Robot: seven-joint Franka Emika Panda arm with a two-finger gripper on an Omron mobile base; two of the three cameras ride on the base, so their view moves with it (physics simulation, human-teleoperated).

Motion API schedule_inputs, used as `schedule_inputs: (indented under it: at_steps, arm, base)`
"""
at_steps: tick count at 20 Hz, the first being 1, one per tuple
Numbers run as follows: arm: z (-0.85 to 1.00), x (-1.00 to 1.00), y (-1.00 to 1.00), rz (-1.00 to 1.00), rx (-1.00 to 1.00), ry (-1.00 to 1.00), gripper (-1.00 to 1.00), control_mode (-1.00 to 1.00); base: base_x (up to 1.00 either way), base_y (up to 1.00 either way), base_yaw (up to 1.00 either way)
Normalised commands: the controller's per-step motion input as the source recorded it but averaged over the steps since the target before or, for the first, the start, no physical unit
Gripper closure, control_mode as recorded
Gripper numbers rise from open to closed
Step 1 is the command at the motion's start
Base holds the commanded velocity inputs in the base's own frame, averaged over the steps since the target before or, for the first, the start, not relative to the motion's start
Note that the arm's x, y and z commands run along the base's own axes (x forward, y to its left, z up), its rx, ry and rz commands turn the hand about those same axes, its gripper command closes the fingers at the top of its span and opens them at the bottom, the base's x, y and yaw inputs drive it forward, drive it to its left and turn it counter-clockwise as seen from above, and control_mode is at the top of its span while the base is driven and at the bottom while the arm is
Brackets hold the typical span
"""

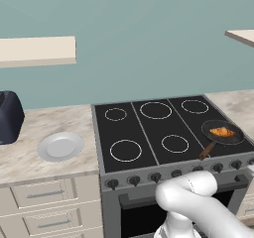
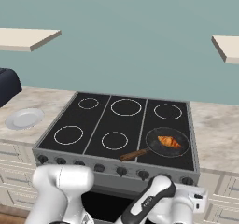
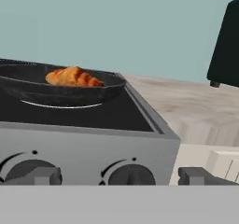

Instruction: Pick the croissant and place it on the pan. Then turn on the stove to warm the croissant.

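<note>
While the croissant (image 3: 73, 77) lies in the pan (image 3: 56, 90), the end effector (image 3: 119, 176) faces the stove (image 3: 84, 143) knobs, fingers apart.

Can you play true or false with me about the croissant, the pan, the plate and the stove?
1. The croissant lies in the pan. True.
2. The pan sits on the stove's back left burner. False: it sits at the front right.
3. The plate on the counter holds a croissant. False: nothing lies on it.
4. The pan's wooden handle points toward the knobs. True.
5. The stove has two burner rings. False: it has six.
</note>
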Motion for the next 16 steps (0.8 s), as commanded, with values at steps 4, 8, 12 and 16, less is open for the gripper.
schedule_inputs:
  at_steps: [4,8,12,16]
  arm:
    - [-0.17,0.23,0.0,0.0,-0.03,0.0,-1.0,-1.0]
    - [-0.27,0.15,-0.14,0.0,-0.01,0.0,-1.0,-1.0]
    - [-0.32,0.14,-0.24,0.0,0.0,0.0,-1.0,-1.0]
    - [-0.2,0.17,-0.23,0.0,0.0,0.0,-1.0,-1.0]
  base:
    - [0.0,0.0,0.0]
    - [0.0,0.0,0.0]
    - [0.0,0.0,0.0]
    - [0.0,0.0,0.0]
